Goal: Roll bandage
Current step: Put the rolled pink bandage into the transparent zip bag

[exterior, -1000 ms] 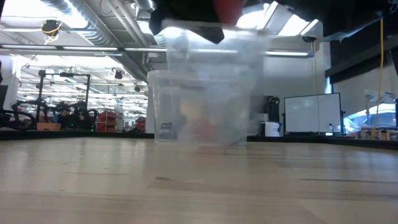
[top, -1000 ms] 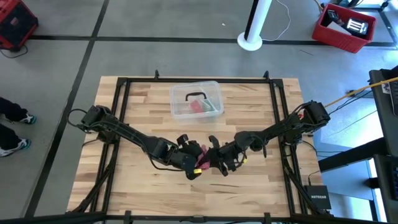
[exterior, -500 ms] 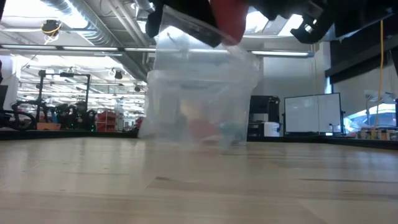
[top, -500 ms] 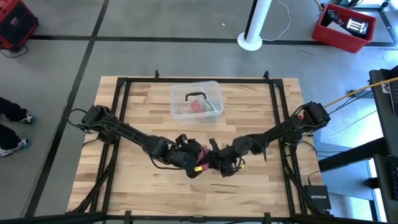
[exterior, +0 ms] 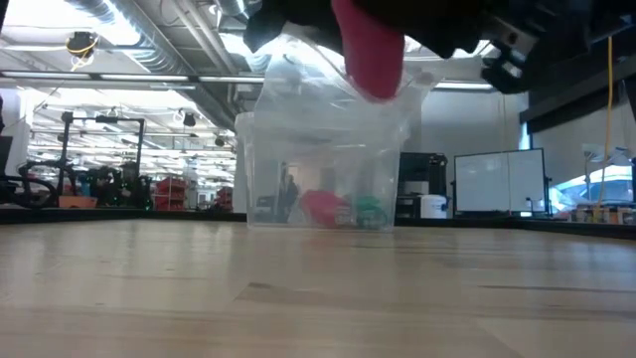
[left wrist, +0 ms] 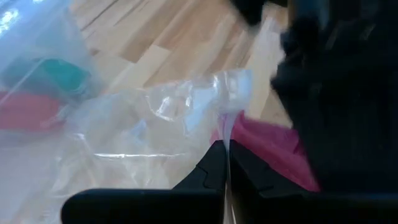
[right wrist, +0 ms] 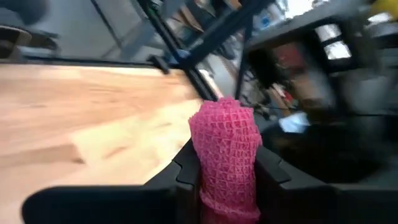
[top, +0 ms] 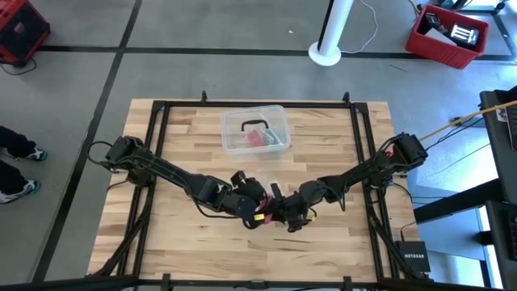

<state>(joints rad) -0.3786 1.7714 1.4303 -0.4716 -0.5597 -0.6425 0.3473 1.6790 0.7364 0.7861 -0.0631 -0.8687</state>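
Observation:
The bandage is a pink netted roll, and my right gripper is shut on it above the middle of the table. The low view shows it as a pink end coming down from the top. Right beside it my left gripper is shut on the crumpled clear plastic wrapper, which hangs around the bandage in the low view. Seen from above, the two grippers meet, left and right. Whether the bandage is still partly inside the wrapper, I cannot tell. My left gripper pinches a gathered bit of the wrapper's film between its two fingertips. The wrapper spreads out beyond the fingers and hangs clear of the table. My right gripper pinches the bandage roll's sides between its two fingers. The roll's end sticks out past the fingertips. The fingers come nearly level from the table's right side, and the roll is lifted clear of the table.
A clear plastic box with pink and green contents stands at the table's far middle; in the low view the box stands behind the wrapper. A black frame runs around the tabletop. A person's feet are on the floor at left.
My right gripper has gone a little down and toward the table's left and near edge, tipping more level, so the bandage's pink end reaches lower in the low view. The wrapper has swung and drawn up; the box behind it shows plainly now.

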